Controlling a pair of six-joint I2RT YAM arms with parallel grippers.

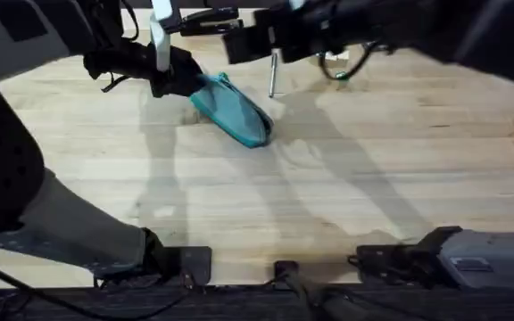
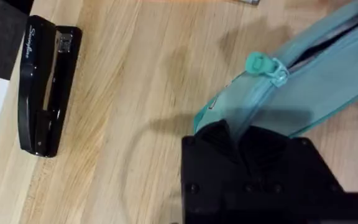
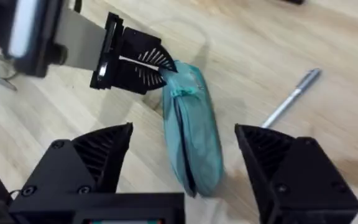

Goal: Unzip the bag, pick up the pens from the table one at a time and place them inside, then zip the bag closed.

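Black fingers of my left gripper (image 2: 246,142) pinching bag (image 1: 232,111) end, far side of table (image 1: 346,187); right gripper (image 3: 185,168) spread wide above bag, zipper pull (image 2: 261,65) untouched; pen (image 1: 273,76) just beside; risk: fabric slips, pouch drags
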